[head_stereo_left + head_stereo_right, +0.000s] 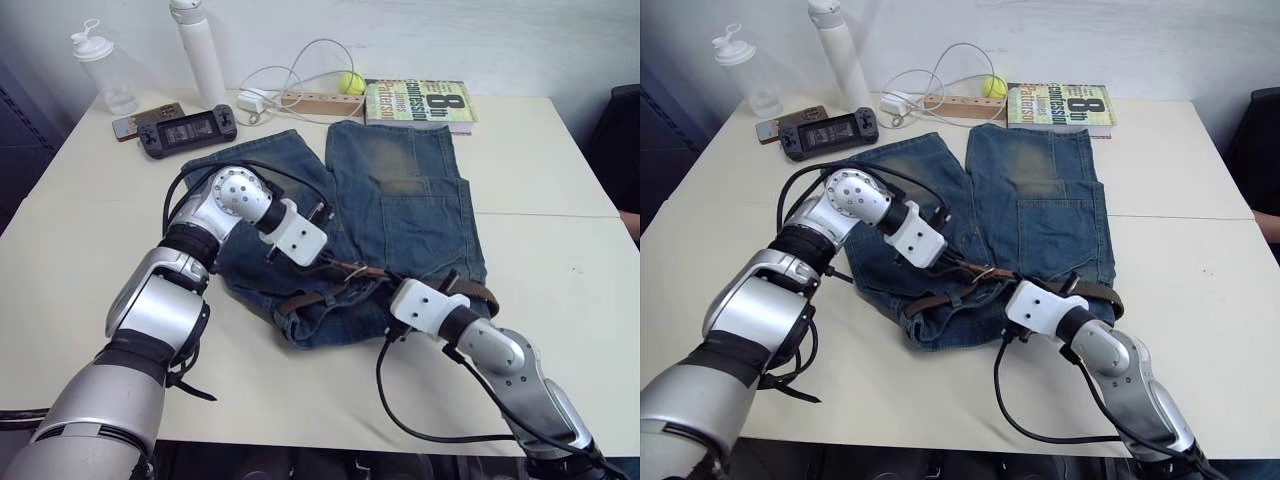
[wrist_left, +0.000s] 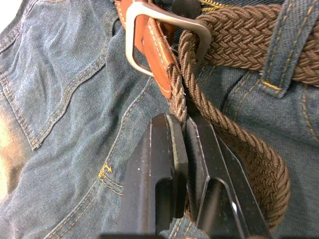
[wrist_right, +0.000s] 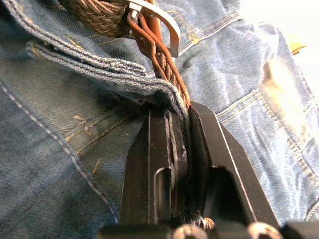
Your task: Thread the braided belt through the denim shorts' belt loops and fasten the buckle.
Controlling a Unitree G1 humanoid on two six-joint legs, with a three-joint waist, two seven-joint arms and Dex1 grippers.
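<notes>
Left pincer [image 2: 185, 130] clamps braided belt [image 2: 234, 35] | right pincer [image 3: 183, 124] nips denim shorts [image 1: 400, 200] | book [image 1: 420, 103] beyond

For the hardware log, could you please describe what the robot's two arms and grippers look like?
Both arms have silver-grey metallic shells with black joint bands and black cables looping alongside. The left arm's joint is a round silver cap with small holes. Each wrist ends in a white angular block. The left gripper and right gripper each have two flat black fingers.

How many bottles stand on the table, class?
2. A clear bottle at the table's far left corner, and a taller white bottle just right of it, behind the black handheld console.
</notes>
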